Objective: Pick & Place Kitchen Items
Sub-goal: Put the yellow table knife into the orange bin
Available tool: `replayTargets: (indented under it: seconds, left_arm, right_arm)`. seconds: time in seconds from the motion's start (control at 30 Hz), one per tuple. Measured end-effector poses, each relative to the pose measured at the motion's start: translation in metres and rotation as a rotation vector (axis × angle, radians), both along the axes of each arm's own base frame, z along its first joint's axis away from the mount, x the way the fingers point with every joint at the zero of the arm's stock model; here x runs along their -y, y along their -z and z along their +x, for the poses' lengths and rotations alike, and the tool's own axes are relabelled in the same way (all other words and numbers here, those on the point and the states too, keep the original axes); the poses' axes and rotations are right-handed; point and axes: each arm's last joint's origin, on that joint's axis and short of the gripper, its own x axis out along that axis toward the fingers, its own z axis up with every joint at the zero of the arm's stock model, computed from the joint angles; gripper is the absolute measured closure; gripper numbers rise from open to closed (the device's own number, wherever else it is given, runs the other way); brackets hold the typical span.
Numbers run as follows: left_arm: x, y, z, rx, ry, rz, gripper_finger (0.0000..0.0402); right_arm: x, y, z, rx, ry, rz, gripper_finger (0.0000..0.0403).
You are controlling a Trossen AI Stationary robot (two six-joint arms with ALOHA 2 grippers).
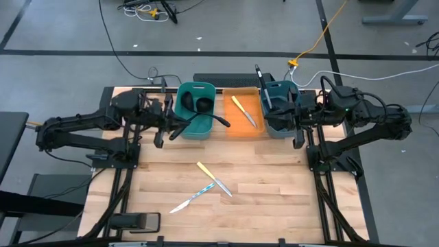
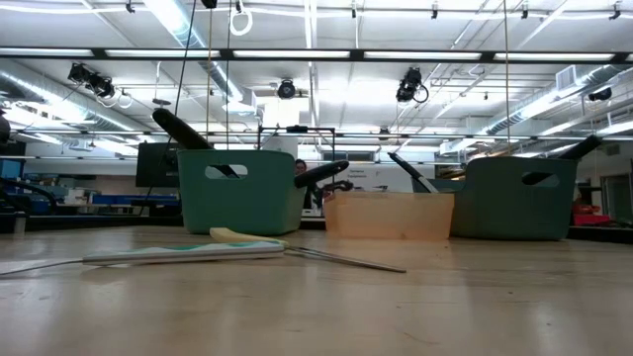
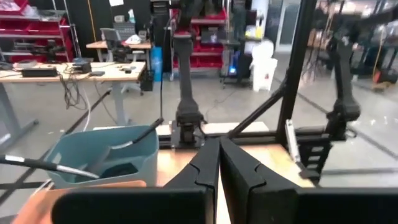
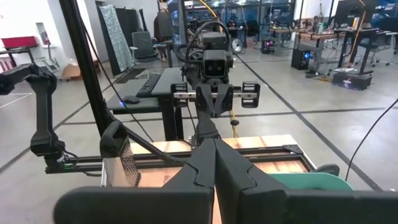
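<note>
Orange plastic tray (image 1: 241,125) sits at the back middle of a pale wooden bench (image 1: 274,199), and everything else is placed from it. Inside the tray lies a yellow-handled knife (image 1: 243,110), slanting across its floor.

Just to the tray's left stands a teal bin (image 1: 195,110). Two black ladles (image 1: 195,104) rest in it, and the handle of one leans out over its wall toward the tray. Just to the tray's right stands a second, blue-teal bin (image 1: 279,110), with a black spatula (image 1: 263,86) propped in it, the handle sticking up past the back rim.

Well in front of the tray, on open wood, two more knives lie crossed and touching: one with a pale yellow handle (image 1: 205,170) and one with a light-blue handle (image 1: 203,191). The low view shows both lying flat.

Left of the teal bin, the left tool (image 1: 163,130) is held level, well above the bin's height, its fingers (image 3: 202,171) pressed together on nothing. Right of the blue-teal bin, the right tool (image 1: 296,130) is held level, well above that bin's height, its fingers (image 4: 202,165) likewise pressed together and empty.
</note>
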Motion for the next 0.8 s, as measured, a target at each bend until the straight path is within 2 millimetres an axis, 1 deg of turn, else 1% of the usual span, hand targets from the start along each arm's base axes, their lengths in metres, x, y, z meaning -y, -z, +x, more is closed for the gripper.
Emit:
replayTargets:
  seconds: [0.17,0.27,0.6,0.67,0.8]
  left_arm:
    - [-0.002,-0.009,0.01,-0.042,-0.008,0.057,0.0386]
    - [-0.003,-0.009,0.016,-0.06,-0.005,0.078,0.0386]
    - [-0.005,0.006,0.03,-0.167,0.009,0.064,0.0386]
    - [-0.004,0.013,0.033,-0.214,0.024,0.056,0.0386]
    - [0.0,0.02,0.042,-0.249,0.052,0.071,0.0385]
  right_arm:
    - [0.0,0.0,0.0,-0.001,0.0,-0.005,0.0399]
    - [0.0,0.0,0.0,-0.004,0.0,-0.011,0.0399]
    - [0.0,0.0,0.0,0.002,0.0,-0.008,0.0399]
    - [0.0,0.0,0.0,0.0,0.0,-0.008,0.0399]
    - [0.0,0.001,0.0,-0.007,0.0,-0.007,0.0399]
